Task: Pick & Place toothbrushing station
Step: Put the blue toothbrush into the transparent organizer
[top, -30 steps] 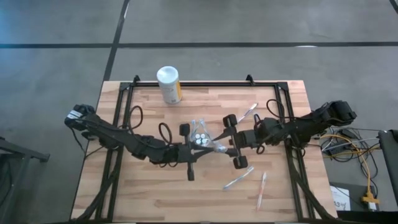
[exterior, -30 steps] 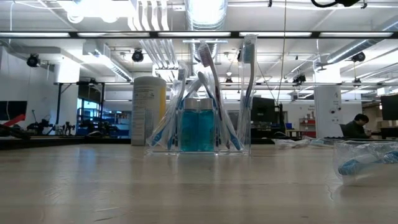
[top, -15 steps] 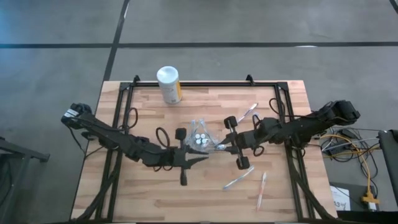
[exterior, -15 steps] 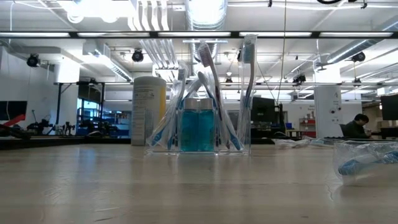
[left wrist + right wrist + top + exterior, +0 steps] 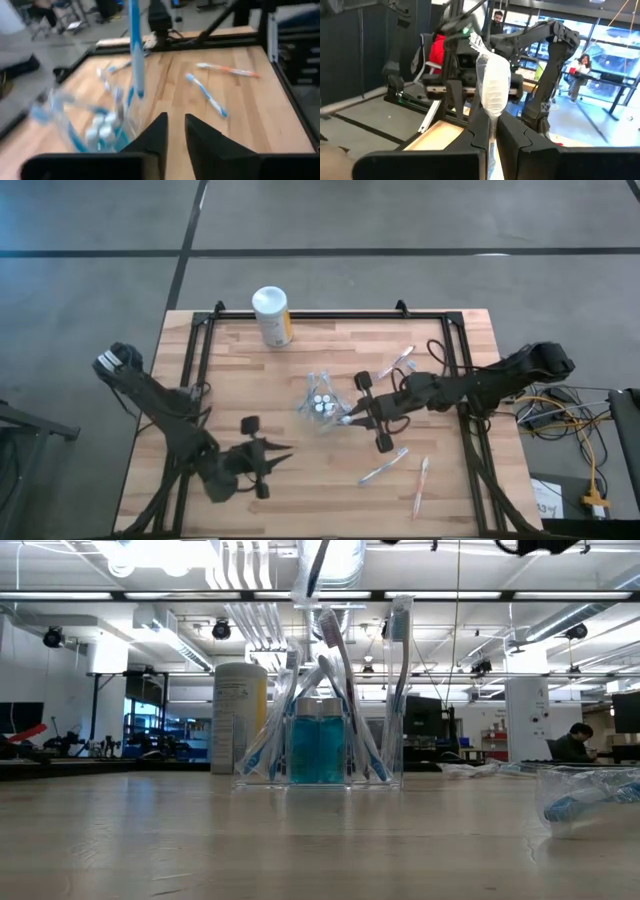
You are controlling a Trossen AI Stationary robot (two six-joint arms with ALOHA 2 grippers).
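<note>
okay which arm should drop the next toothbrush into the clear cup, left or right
Right. Its claw is shut on a wrapped toothbrush right beside the clear cup. The left claw holds nothing and sits off toward the table's near edge.

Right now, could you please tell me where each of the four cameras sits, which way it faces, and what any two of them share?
High view: overhead, straight down on the table; both arms, left gripper, right gripper beside the clear cup.
Low view: at tabletop height, level across the cup and canister into the room; no gripper clearly visible.
Left wrist view: over its own fingers toward the cup.
Right wrist view: over its fingers pinching a wrapped toothbrush.
Shared: high, low and left wrist views all show the cup.
</note>
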